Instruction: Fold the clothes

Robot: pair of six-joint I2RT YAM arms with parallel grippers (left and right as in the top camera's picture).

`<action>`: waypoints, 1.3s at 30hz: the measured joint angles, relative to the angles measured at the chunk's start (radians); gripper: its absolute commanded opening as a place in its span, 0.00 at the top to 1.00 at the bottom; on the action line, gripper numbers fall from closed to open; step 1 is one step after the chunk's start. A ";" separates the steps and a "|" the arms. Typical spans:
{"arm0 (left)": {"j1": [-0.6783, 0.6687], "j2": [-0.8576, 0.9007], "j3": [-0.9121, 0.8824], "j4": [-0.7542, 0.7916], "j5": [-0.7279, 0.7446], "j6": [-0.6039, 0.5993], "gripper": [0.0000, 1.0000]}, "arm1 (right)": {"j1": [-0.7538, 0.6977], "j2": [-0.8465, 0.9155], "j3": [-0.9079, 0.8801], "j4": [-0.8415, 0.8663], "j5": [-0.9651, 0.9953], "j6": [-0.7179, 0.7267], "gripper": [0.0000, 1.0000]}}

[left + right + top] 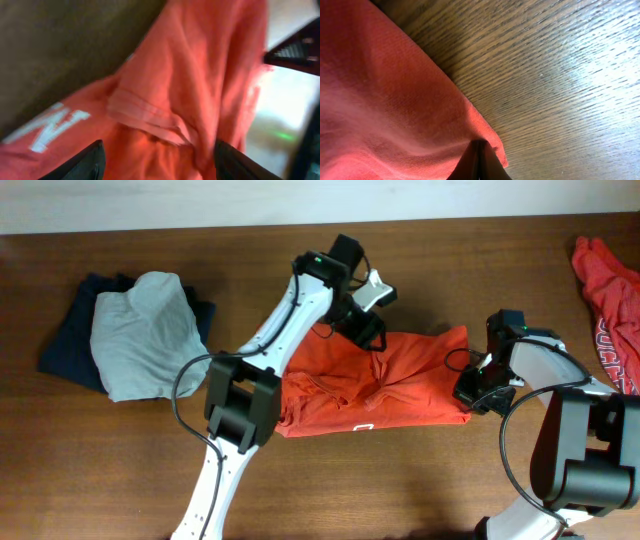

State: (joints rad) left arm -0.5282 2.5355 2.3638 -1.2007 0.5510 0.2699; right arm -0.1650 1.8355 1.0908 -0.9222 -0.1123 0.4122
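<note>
An orange-red T-shirt (400, 385) lies partly folded and rumpled in the middle of the table. Its white lettering shows in the left wrist view (50, 127). My left gripper (372, 330) is open just above the shirt's upper middle, with a sleeve hem (150, 117) between the fingers (157, 162). My right gripper (470, 395) is shut on the shirt's right edge (470, 125), low against the wood. A second orange-red T-shirt (612, 305) lies bunched at the far right edge.
A grey garment (145, 330) lies on a dark navy one (65, 345) at the left. The brown wooden table (400, 480) shows bare wood along the front. A pale wall strip runs along the back.
</note>
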 measured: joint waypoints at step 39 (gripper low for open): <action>0.048 0.085 0.081 0.064 -0.238 -0.137 0.97 | 0.000 -0.015 -0.001 0.263 -0.320 -0.175 0.96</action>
State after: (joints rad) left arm -0.4801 2.6205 2.4447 -1.1362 0.3130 0.1333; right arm -0.1650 1.8202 1.0897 -0.6594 -0.4320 0.2371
